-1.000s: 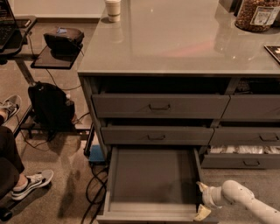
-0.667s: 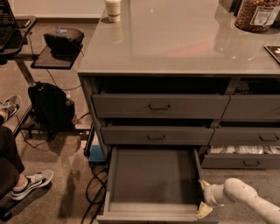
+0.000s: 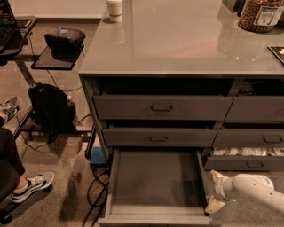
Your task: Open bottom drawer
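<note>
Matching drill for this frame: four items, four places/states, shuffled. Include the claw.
Items:
1. bottom drawer
2. claw
3. paper cup
4. black backpack

Places/states:
A. standing at the far edge of the countertop
B. pulled out, nothing inside
C. on the floor, left of the drawer stacks
D. low down, just right of the pulled-out drawer's front right corner

Pairs: 1-B, 2-D, 3-A, 4-C
</note>
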Action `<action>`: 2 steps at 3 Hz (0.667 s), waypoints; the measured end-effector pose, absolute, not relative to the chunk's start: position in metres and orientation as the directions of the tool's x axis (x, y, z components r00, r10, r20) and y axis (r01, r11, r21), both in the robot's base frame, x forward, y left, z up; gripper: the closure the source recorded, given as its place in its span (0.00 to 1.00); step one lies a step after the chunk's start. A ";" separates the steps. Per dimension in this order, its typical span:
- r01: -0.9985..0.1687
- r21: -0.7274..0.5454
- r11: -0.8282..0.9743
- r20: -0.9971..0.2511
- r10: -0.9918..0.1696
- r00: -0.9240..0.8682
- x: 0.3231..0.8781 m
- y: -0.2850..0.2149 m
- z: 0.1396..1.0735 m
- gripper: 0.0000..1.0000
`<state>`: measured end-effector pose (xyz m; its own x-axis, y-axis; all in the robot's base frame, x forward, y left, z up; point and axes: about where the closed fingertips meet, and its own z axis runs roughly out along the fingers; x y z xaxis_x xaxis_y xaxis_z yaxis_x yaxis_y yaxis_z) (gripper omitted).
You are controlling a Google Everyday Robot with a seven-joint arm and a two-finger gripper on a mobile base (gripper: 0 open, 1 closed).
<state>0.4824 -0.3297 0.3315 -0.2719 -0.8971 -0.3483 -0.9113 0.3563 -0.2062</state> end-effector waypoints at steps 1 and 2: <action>-0.896 -0.296 0.332 -0.286 -0.925 -0.249 0.474 -0.326 0.394 0.00; -0.877 -0.359 0.320 -0.255 -0.937 -0.237 0.446 -0.311 0.453 0.00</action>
